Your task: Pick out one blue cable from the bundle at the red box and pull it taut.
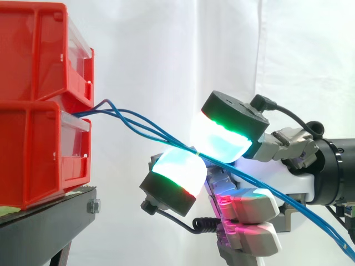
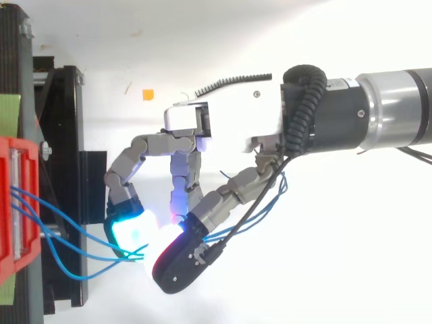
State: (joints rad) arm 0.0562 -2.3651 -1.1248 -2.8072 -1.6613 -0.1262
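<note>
Two bins [image 1: 39, 105] sat stacked at the left on the stand [image 1: 50, 221], before the curtain [image 1: 166, 44]. Cables [image 1: 138, 121] ran from the bins' fronts rightward and down, pinched between pads [image 1: 177, 172] of the hand [image 2: 229, 121], which was right of the bins and apart from them.

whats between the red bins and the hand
Only the blue cables, spanning open air from the red bins to the hand that pinches them; the side view shows it.
</note>
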